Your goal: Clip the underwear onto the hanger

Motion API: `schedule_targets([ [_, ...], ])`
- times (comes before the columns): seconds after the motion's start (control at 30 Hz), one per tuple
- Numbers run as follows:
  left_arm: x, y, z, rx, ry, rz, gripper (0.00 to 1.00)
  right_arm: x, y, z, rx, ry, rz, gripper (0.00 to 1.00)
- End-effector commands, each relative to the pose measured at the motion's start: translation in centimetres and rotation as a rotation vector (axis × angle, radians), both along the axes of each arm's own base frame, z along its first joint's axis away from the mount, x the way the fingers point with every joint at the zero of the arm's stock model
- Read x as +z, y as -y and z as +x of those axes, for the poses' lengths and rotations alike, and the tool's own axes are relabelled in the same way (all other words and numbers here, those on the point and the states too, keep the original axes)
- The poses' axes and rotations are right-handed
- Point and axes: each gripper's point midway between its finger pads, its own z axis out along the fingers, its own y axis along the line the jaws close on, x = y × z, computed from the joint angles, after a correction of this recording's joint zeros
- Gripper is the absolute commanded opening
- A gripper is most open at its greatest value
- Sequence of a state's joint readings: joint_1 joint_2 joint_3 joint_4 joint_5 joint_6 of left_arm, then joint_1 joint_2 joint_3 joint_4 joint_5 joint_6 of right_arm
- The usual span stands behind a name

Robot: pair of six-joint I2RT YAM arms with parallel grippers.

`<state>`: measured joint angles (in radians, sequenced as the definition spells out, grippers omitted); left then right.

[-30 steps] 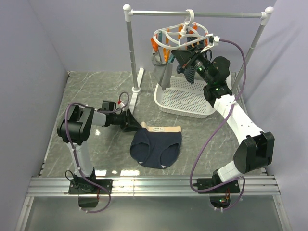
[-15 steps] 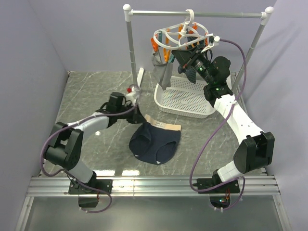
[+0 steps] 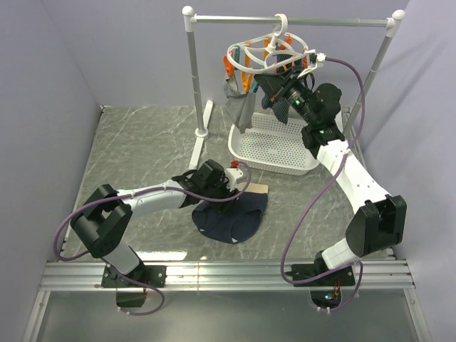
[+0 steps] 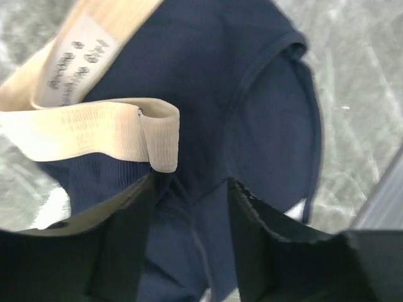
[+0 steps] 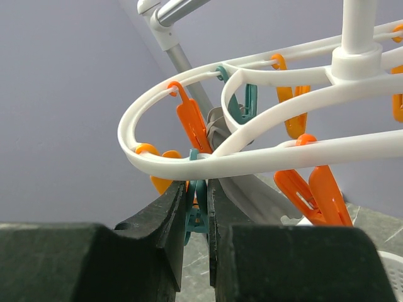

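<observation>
Your left claw [image 4: 189, 189] has just swung in from the left and sprung apart again over the underwear [image 3: 231, 217], now bunched at lower centre on the table [image 3: 142, 142] with its tan waistband [image 4: 94, 123] folded over. Nothing is gripped there, so I'd say the pick is still to make. At top centre your right claw [image 5: 196, 189] stays clamped on a teal clothespin [image 5: 196, 217] of the hanger [image 3: 267, 53].

1 underwear [image 3: 231, 221], 1 hanger [image 3: 273, 51], 1 white basket [image 3: 274, 139], 1 rail stand [image 3: 191, 71], 2 robot arms [image 3: 353, 174]
</observation>
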<state>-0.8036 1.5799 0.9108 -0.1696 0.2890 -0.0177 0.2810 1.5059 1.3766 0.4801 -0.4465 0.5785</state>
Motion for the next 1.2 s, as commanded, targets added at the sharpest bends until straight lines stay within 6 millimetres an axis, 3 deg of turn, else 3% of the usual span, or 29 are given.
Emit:
schedule_targets([
  [0.0,1.9,-0.8,2.1,0.039,0.096,-0.004,0.57,2.4,-0.1,-0.7,0.021,0.061,0.004,0.00],
  [0.07,2.5,-0.6,2.4,0.036,0.112,-0.024,0.65,2.6,0.0,-0.7,0.019,0.065,0.003,0.00],
  [0.3,4.4,-0.1,3.0,-0.035,0.197,-0.089,0.71,2.4,-0.1,-0.7,0.024,0.058,0.001,0.00],
  [0.5,4.0,-2.2,7.0,0.073,0.066,-0.140,0.79,2.4,-0.1,-0.8,0.028,0.062,0.000,0.00],
  [0.7,5.1,-0.4,5.6,-0.057,0.022,-0.218,0.91,2.1,-0.2,-0.7,0.030,0.056,-0.005,0.00],
  [0.87,4.1,0.5,5.1,-0.097,-0.030,-0.222,0.86,2.0,-0.2,-0.6,0.033,0.054,-0.002,0.00],
  [1.03,0.9,0.9,5.8,-0.066,-0.106,-0.166,0.84,1.8,-0.3,-0.4,0.034,0.047,-0.001,0.00],
  [1.17,0.2,1.3,6.4,-0.044,-0.081,-0.122,0.82,1.8,-0.3,-0.5,0.038,0.048,0.001,0.00],
])
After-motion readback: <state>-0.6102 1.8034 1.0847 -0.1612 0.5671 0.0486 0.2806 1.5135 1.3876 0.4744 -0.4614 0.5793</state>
